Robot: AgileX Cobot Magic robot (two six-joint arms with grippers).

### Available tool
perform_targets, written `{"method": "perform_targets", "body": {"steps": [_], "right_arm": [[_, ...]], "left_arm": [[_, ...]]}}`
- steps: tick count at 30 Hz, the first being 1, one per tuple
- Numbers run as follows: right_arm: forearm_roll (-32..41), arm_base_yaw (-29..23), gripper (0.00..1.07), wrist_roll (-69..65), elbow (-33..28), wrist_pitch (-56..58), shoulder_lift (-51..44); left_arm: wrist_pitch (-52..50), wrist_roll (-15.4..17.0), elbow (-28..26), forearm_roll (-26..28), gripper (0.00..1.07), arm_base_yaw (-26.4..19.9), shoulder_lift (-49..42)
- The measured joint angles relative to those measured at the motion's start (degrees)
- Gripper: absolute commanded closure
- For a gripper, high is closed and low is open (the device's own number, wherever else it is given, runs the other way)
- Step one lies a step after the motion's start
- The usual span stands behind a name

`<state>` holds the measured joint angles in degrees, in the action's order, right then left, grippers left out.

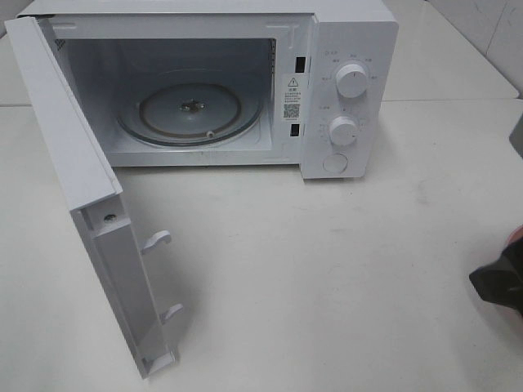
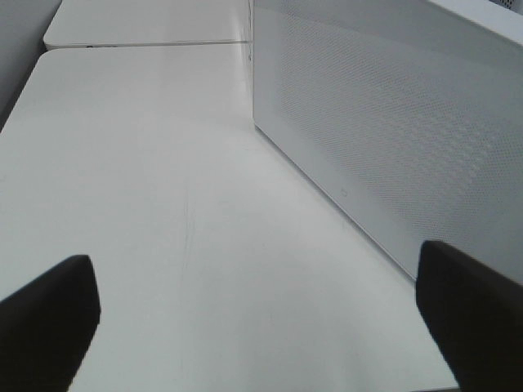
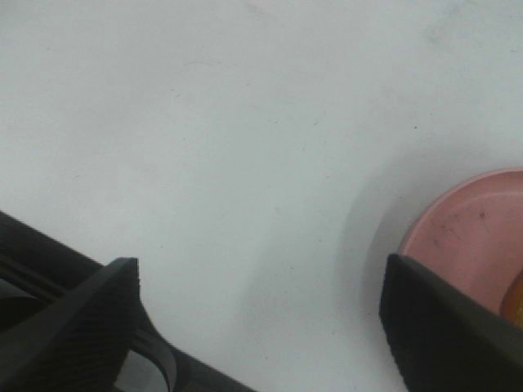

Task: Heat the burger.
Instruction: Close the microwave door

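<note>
We find the microwave [image 1: 212, 82] standing on the table [image 1: 327, 269] with its door [image 1: 82, 196] swung fully open and the glass turntable [image 1: 192, 110] bare. The loading step is therefore in hand, and the burger has not yet been picked up.

In the right wrist view, the right pincer [image 3: 261, 327] hangs wide and holds nothing, above bare table, with the pink plate [image 3: 466, 237] just beside one finger. A sliver of orange-brown at the plate's edge is probably the burger [image 3: 515, 304], but too little shows for us to be sure. In the high view, only the dark tip of this arm shows at the right edge.

The left pincer [image 2: 261, 318] is also spread wide and holds nothing, near the outer face of the microwave door.

In our judgement, the next move requires centring the right pincer over the plate, then gripping it for transfer to the turntable.
</note>
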<state>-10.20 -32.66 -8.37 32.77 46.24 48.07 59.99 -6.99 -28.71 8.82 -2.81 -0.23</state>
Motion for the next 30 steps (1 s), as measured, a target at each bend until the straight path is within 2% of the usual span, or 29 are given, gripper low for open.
{"method": "perform_targets", "body": {"steps": [5, 13, 18, 22, 24, 30], "right_arm": [[2.5, 0.0, 0.29, 1.9, 0.0, 4.5, -4.1], [3.3, 0.3, 0.29, 3.6, 0.0, 9.9, -15.7], [4.8, 5.8, 0.29, 4.5, -0.2, 10.4, -23.7], [5.0, 8.3, 0.28, 4.6, -1.5, 10.1, -27.3], [5.5, 11.6, 0.28, 5.2, -2.0, 9.9, -31.7], [5.9, 16.5, 0.29, 5.2, -2.0, 10.0, -37.3]], "left_arm": [[0.0, 0.0, 0.0, 0.0, 0.01, 0.0, 0.0], [0.0, 0.0, 0.0, 0.0, 0.01, 0.0, 0.0], [0.0, 0.0, 0.0, 0.0, 0.01, 0.0, 0.0], [0.0, 0.0, 0.0, 0.0, 0.01, 0.0, 0.0], [0.0, 0.0, 0.0, 0.0, 0.01, 0.0, 0.0], [0.0, 0.0, 0.0, 0.0, 0.01, 0.0, 0.0]]}}
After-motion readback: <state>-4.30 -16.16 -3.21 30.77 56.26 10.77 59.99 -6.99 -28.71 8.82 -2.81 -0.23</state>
